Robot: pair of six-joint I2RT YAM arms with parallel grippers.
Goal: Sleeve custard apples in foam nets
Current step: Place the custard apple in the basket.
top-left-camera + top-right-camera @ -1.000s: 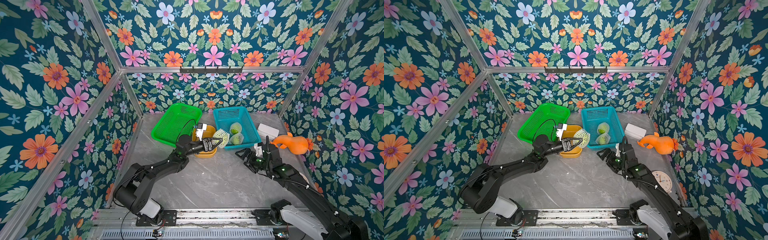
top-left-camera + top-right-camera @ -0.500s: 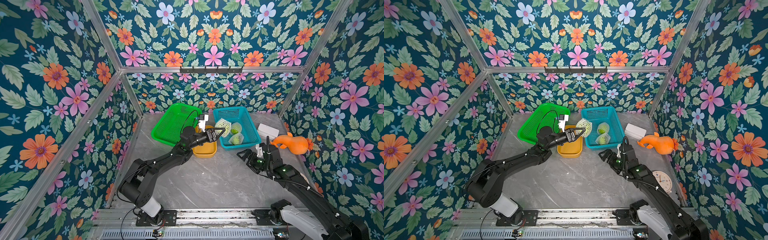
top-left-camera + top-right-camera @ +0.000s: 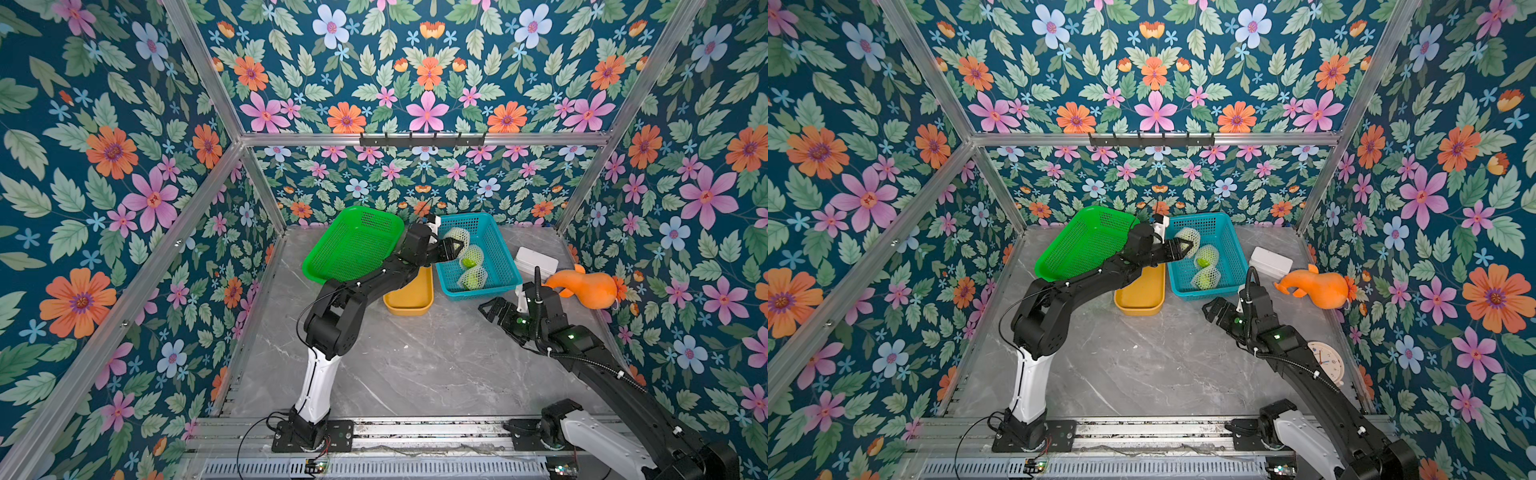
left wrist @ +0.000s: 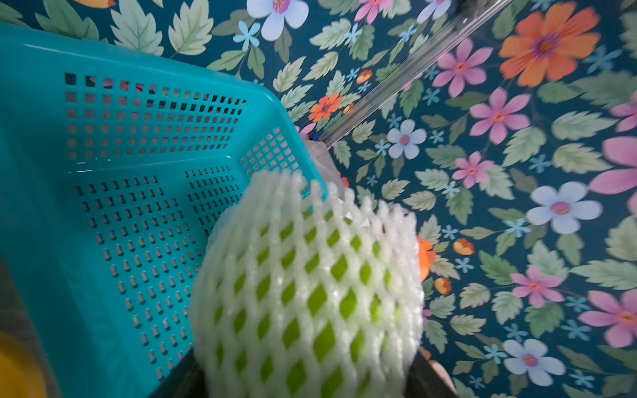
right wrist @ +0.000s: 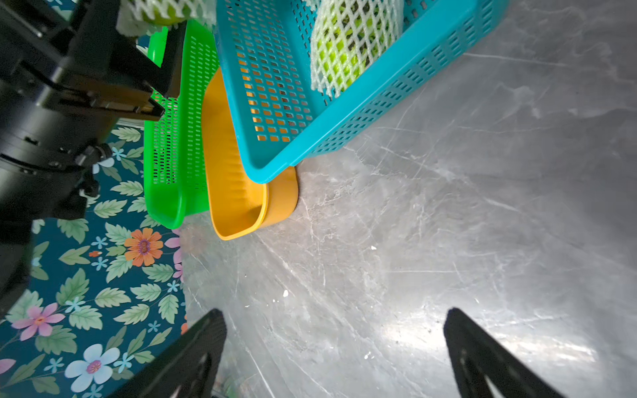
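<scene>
**Custard apple in its net, held above the blue basket**

Custard apple [image 4: 325,336], bright green and wrapped in a white foam net [image 4: 300,206], sits pinched between the fingers of the left gripper [image 3: 453,248]. It hangs above the blue basket [image 3: 482,293], on the side nearest the green basket [image 3: 353,249]. Two more netted custard apples [image 3: 471,257] [image 3: 471,278] lie inside the blue basket, side by side and touching or nearly so. A yellow tray [image 3: 411,297] stands between the two baskets, against the blue one's front corner. The right gripper [image 5: 334,315] has its jaws spread wide with nothing between them, over the grey marble tabletop [image 3: 415,365] near the blue basket's front. Beyond it a white box [image 3: 536,262] and an orange gourd toy [image 3: 590,289] lie by the wall.
</scene>
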